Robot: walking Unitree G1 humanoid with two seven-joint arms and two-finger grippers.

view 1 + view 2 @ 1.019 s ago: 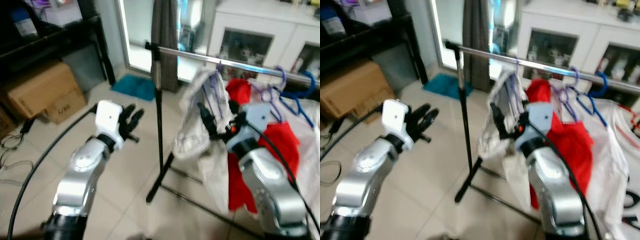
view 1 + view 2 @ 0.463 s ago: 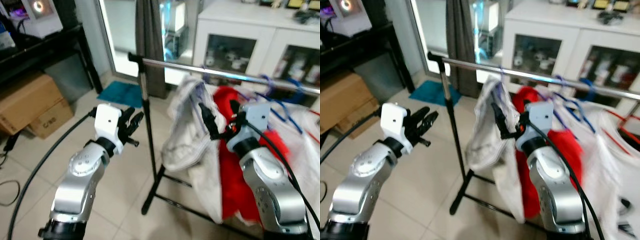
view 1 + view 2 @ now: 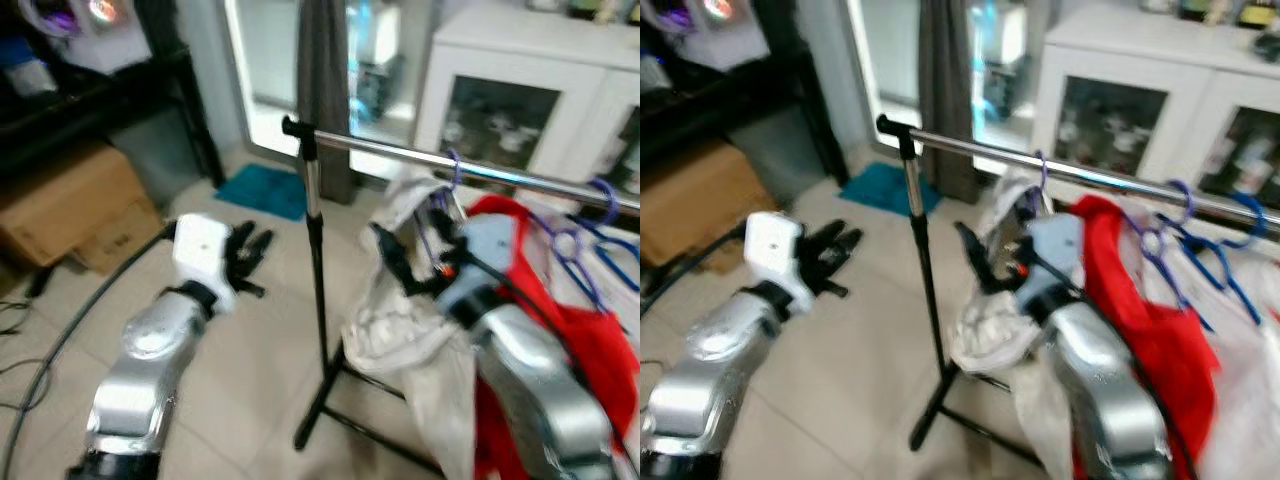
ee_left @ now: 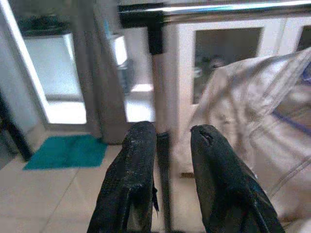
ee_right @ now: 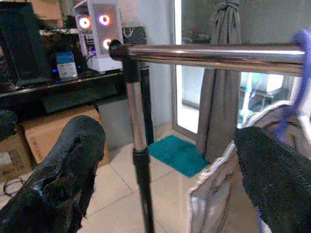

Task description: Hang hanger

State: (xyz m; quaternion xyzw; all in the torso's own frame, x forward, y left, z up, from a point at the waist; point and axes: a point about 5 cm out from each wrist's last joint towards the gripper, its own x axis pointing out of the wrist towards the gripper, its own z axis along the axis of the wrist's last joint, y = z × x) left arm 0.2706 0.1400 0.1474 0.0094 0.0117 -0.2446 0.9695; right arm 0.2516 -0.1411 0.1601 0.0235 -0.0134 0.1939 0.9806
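The right gripper (image 5: 165,184), fingers wide apart, sits just below the rail (image 5: 209,52), beside the purple hanger (image 3: 447,205). The left gripper (image 4: 167,160), fingers slightly apart, faces the rack's upright pole (image 3: 318,270).

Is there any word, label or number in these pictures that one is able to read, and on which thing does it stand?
None can be read.
Cardboard box: a dark mark on its front, too blurred to read.
Items behind the white cabinet glass doors: too blurred to read.

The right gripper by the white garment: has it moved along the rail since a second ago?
Yes. The right gripper has shifted toward the rack's upright pole; it sat level with the purple hanger and now reaches past it, over the white garment.
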